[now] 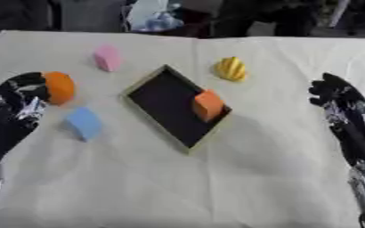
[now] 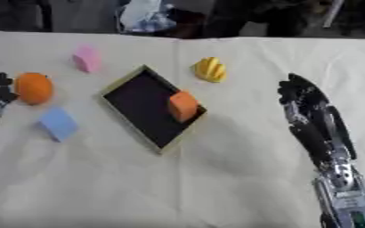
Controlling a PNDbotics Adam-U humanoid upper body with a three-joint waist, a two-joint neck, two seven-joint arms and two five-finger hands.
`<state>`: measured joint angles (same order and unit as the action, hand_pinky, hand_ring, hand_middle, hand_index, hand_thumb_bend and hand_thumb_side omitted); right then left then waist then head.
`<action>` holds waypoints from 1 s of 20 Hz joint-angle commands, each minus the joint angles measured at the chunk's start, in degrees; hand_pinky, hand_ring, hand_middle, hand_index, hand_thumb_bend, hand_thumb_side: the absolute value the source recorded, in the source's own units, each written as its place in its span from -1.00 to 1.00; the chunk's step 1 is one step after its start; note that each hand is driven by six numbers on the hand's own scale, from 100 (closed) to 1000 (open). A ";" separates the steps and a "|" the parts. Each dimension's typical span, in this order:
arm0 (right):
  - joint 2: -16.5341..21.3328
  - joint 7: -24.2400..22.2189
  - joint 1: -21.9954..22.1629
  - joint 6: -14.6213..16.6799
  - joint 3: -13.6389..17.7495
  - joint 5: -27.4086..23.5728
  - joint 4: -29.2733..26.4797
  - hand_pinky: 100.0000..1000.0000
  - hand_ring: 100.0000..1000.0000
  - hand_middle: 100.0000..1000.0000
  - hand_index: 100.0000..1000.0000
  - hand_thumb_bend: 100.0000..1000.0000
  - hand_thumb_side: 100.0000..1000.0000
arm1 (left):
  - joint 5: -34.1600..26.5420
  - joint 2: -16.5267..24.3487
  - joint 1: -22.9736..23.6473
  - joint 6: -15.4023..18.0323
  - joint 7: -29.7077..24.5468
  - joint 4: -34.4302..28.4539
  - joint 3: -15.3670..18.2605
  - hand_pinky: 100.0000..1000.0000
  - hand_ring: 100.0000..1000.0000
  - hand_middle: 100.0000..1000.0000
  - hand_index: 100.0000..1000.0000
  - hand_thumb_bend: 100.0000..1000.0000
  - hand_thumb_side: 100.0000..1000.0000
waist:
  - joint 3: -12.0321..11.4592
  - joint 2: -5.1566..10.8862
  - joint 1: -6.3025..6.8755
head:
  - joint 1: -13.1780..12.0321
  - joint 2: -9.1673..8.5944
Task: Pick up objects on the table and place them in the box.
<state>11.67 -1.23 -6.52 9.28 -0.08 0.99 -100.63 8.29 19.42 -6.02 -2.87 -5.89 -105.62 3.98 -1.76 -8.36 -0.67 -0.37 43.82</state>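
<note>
Box (image 1: 160, 103): dark tray with pale rim, turned diamond-wise, at the table's middle.
Orange block (image 1: 208, 105): lay inside the box, against its right rim.
Orange ball (image 1: 59, 87): on the table left of the box, clear of the left robot hand's fingertips.
Blue block (image 1: 84, 123): on the table, nearer than the ball, left of the box, apart from it.
Pink block (image 1: 107, 58): far left of the box, well apart from the ball.
Yellow ridged piece (image 1: 231, 69): far right of the box, apart from it.
Left robot hand (image 1: 23, 99): at the left edge, fingers curved beside the ball, not closed round it.
Right robot hand (image 2: 304, 99): right of the box, well apart from it, fingers relaxed and pointing far, held nothing.
Table (image 1: 216, 187): covered with a cream cloth, bare on the near side.
</note>
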 commanded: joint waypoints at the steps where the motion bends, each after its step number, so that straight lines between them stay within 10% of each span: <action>1: 0.69 -0.02 -0.36 -0.03 0.15 0.30 -0.51 0.59 0.62 0.50 0.76 -1.00 0.04 | 1.80 1.53 -0.70 0.06 -0.49 -1.12 0.49 0.56 0.32 0.45 0.65 -0.77 -0.05 | 0.04 0.68 0.55 | 0.16 0.30; 20: 2.23 -0.26 -0.66 -0.01 -0.20 0.78 -0.38 0.59 0.63 0.50 0.76 -1.00 0.07 | 12.95 11.03 -3.35 -3.60 -8.67 3.10 -2.56 0.57 0.36 0.49 0.72 -0.55 -0.06 | 1.26 -2.39 1.89 | 2.06 0.30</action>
<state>12.79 -1.46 -6.57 9.08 -0.40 1.43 -100.31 20.80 28.39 -8.62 -6.45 -14.33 -102.06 1.29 -0.51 -10.66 0.38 1.59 43.84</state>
